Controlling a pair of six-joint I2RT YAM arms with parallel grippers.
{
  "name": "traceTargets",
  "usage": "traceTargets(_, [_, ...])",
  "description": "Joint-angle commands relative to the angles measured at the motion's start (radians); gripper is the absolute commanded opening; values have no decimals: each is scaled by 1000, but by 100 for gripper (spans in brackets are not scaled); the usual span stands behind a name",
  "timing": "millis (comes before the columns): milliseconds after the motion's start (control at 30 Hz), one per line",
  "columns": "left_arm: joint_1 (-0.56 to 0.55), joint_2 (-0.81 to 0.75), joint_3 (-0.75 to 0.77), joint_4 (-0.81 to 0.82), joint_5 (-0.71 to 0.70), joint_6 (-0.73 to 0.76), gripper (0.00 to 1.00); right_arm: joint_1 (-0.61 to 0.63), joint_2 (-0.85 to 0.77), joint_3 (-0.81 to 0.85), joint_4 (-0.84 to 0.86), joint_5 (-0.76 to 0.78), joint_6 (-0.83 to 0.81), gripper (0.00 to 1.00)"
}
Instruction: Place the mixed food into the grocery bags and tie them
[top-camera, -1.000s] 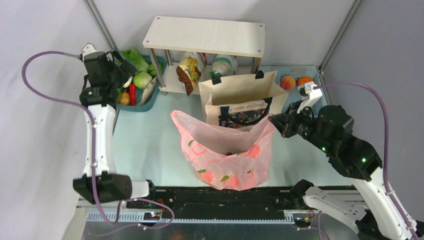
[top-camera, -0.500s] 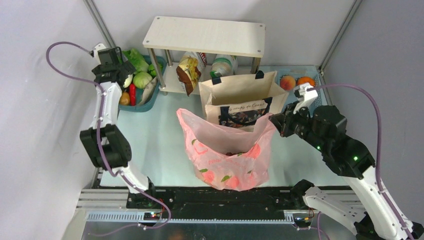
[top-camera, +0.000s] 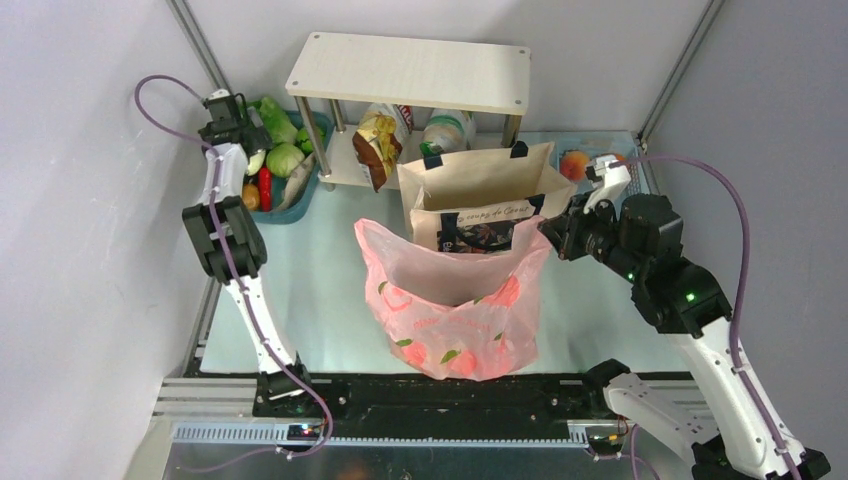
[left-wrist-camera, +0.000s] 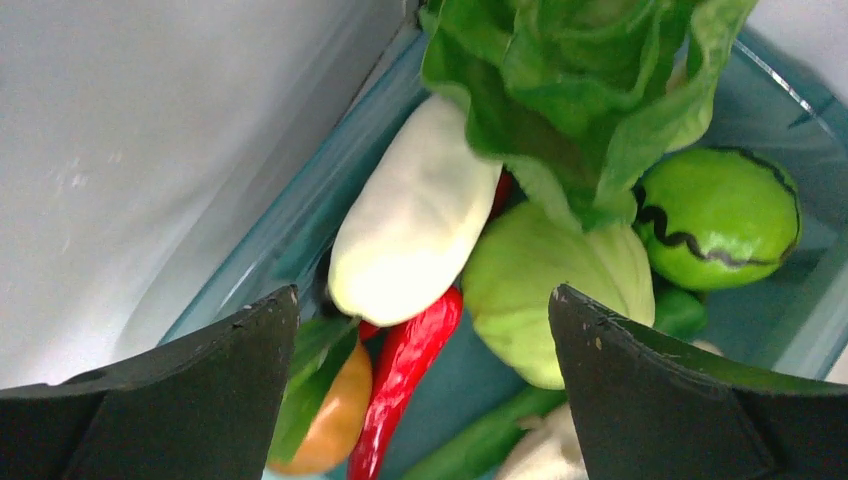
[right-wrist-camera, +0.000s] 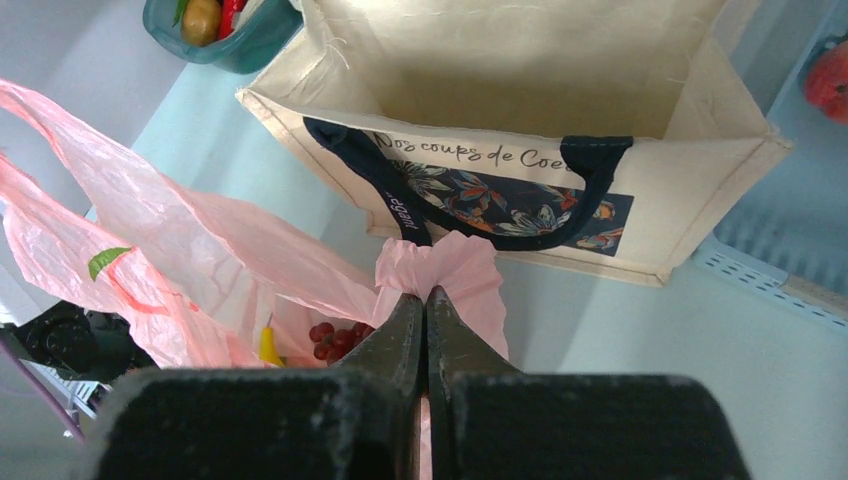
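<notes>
Between the black left jaws: a white radish (left-wrist-camera: 415, 240), a red chilli (left-wrist-camera: 405, 375), a pale green cabbage (left-wrist-camera: 545, 290), a teal basket (left-wrist-camera: 275, 255). Beyond the right jaws: a pink bag (right-wrist-camera: 200, 250) with peach prints, dark red grapes (right-wrist-camera: 332, 335), a yellow banana (right-wrist-camera: 268, 345), a beige tote (right-wrist-camera: 520, 90) with navy handles.

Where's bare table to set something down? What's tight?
Free: table between teal basket and pink bag; strip between the bag and the right arm. Crowded: basket, under the shelf, gap between bag and tote.
</notes>
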Motion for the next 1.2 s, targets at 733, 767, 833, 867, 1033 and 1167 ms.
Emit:
traceTargets(733, [101, 324, 332, -94, 414, -162, 85, -73, 24, -14, 58, -138, -12, 0])
traceTargets(767, [101, 329, 334, -98, 415, -169, 85, -73, 22, -15, 58, -140, -12, 0])
traceTargets(833, [100, 330, 332, -103, 426, -172, 85, -73, 17, -16, 57, -140, -11, 0])
traceTargets(867, [100, 330, 331, -103, 437, -171, 82, -74, 12, -16, 57, -139, -12, 0])
traceTargets(1033, [95, 328, 301, -103, 513, -163, 69, -75, 10, -20, 59, -137, -14, 0])
traceTargets(1167, [67, 286, 251, -106, 473, -112, 72, -77, 14, -20, 60, -144, -14, 0])
